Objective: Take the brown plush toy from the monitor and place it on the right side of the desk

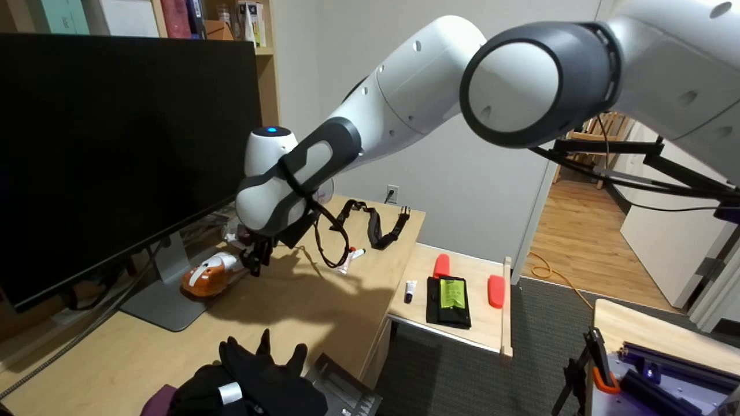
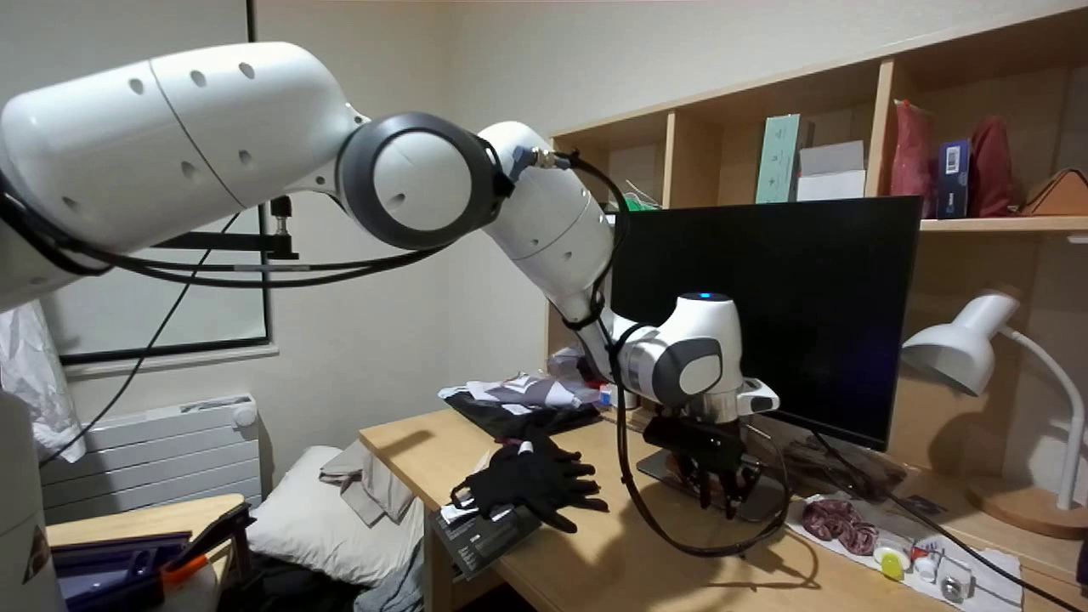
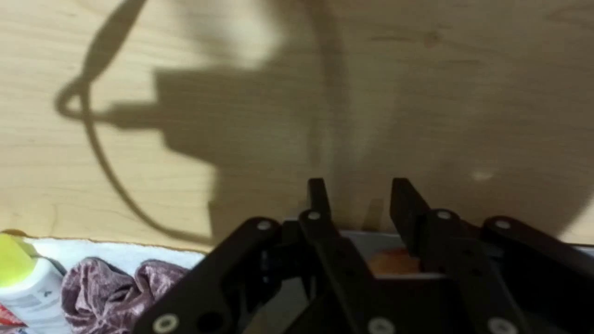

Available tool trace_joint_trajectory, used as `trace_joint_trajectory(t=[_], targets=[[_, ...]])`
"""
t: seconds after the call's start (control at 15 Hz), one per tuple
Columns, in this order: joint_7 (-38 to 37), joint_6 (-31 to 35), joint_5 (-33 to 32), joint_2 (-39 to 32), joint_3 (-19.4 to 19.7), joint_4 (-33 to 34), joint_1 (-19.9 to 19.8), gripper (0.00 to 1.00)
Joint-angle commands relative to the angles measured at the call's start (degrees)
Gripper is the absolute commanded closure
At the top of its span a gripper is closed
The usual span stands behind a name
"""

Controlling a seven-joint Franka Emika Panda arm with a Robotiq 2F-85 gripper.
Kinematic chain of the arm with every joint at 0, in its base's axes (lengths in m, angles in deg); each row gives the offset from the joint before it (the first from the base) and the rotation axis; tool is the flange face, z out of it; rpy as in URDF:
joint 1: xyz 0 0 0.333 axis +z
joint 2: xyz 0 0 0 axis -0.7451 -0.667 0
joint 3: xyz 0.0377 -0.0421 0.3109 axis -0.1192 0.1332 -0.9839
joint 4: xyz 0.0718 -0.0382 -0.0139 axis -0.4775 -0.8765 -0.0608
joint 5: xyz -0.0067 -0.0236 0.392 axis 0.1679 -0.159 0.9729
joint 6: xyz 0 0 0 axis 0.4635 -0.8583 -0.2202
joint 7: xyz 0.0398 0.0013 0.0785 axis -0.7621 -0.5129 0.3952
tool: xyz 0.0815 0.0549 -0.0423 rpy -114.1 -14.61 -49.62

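Observation:
The brown plush toy (image 1: 206, 279), an orange-brown lump with white patches, sits on the grey base of the monitor (image 1: 121, 150). In the wrist view, part of it (image 3: 394, 262) shows between the fingers, lower down and behind them. In an exterior view with the monitor (image 2: 769, 314) behind the arm, the toy is mostly hidden by the gripper. My gripper (image 3: 358, 192) is open and empty, pointing down above the desk (image 1: 277, 306). In both exterior views the gripper (image 1: 258, 260) (image 2: 721, 493) is beside the toy, on its desk side, apart from the monitor screen.
Black gloves (image 1: 254, 375) lie on the desk near a dark box (image 2: 484, 537). Mauve scrunchies (image 2: 840, 523) and small bottles lie on white paper. A white lamp (image 2: 965, 344) stands beyond. A black strap (image 1: 376, 225) lies near the desk's end. A cable loops below the wrist.

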Motion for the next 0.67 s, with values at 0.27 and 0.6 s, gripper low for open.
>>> trace_joint_trajectory(t=[0.27, 0.6], targets=[[2.7, -0.2, 1.3, 1.0, -0.5, -0.6, -0.5, 0.28], [2.7, -0.2, 1.3, 0.6, -0.4, -0.5, -0.3, 0.27]])
